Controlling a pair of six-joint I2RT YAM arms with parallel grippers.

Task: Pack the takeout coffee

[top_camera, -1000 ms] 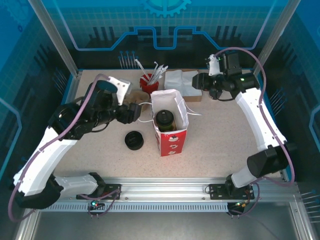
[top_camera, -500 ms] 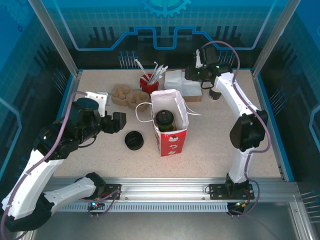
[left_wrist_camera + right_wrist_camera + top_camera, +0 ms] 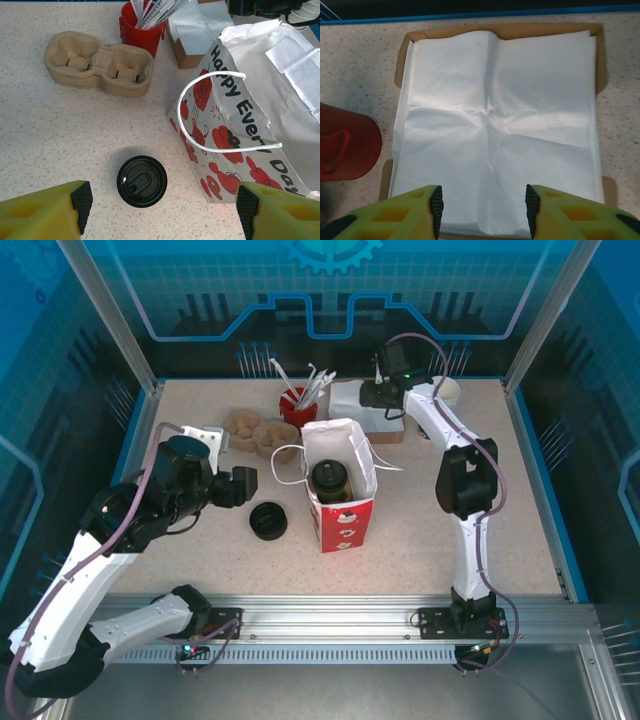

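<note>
The takeout coffee (image 3: pixel 330 478), a brown cup with a black lid, stands inside the upright red-and-white paper bag (image 3: pixel 345 510) at mid-table. In the left wrist view the bag (image 3: pixel 250 115) shows its printed side and white handle, and its white inside is partly visible. My left gripper (image 3: pixel 243 486) hovers left of the bag; its jaws (image 3: pixel 164 207) stand open with nothing between them. At the back, my right gripper (image 3: pixel 372 395) is over a stack of white napkins (image 3: pixel 495 120), open (image 3: pixel 484 207) and holding nothing.
A loose black lid (image 3: pixel 268 521) (image 3: pixel 142 181) lies on the table left of the bag. A cardboard cup carrier (image 3: pixel 97 62) and a red cup of stirrers (image 3: pixel 142 22) sit behind. The napkins lie in a brown tray (image 3: pixel 600 55). White cups (image 3: pixel 445 390) stand back right.
My left gripper has drawn back from the bag toward the left. The right arm has shifted a little left and come down over the napkins.
</note>
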